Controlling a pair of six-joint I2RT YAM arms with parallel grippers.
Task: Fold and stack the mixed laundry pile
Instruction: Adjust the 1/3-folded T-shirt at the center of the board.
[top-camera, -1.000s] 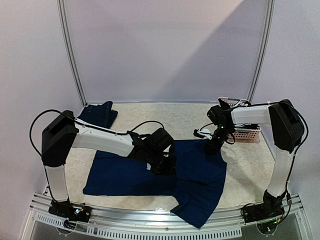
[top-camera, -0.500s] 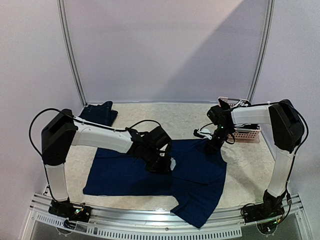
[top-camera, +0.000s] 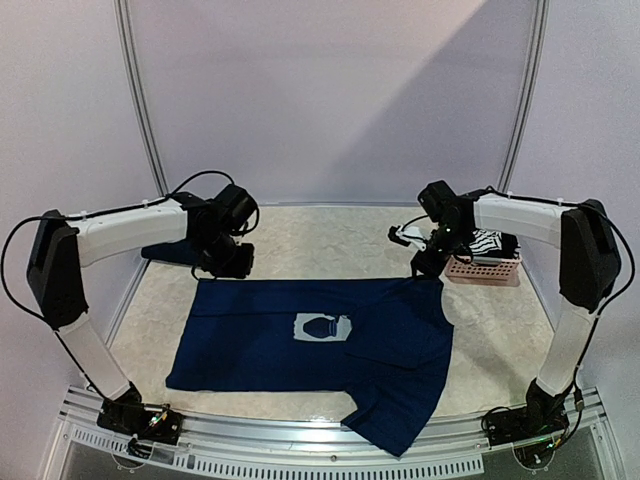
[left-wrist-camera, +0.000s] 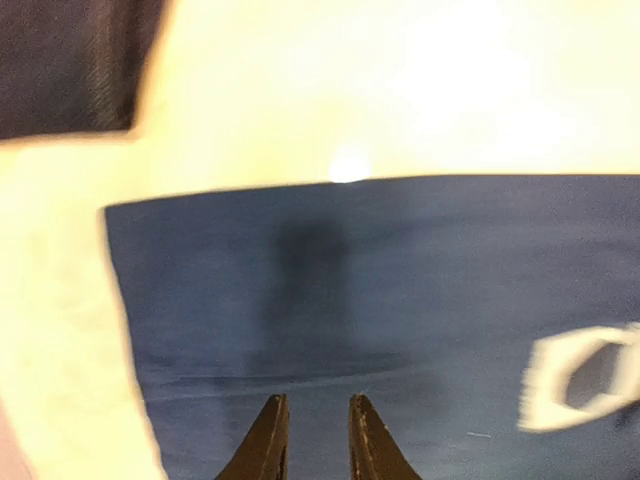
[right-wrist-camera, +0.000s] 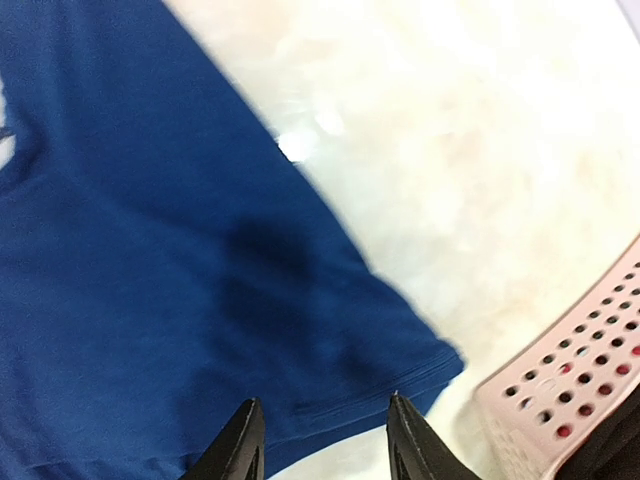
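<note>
Moved: left gripper (top-camera: 228, 262) is off the navy T-shirt's (top-camera: 260, 345) middle, now over its far-left corner.
Left jaws: slightly parted, empty.
Right gripper (right-wrist-camera: 322, 402): parted, empty, over far-right corner.
Navy T-shirt: flat on table (top-camera: 340, 235), print (top-camera: 323, 326) up.

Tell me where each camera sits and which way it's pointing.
Top view: fixed high behind the arm bases, looking down on the table; both arms show, left gripper and right gripper near the T-shirt's far edge.
Left wrist: looks down past its own fingers at the T-shirt's corner and pale print.
Right wrist: looks down past its own fingers at the T-shirt's other corner and the pink basket.
Shared: all three see the T-shirt; top and right wrist both see the basket.
</note>
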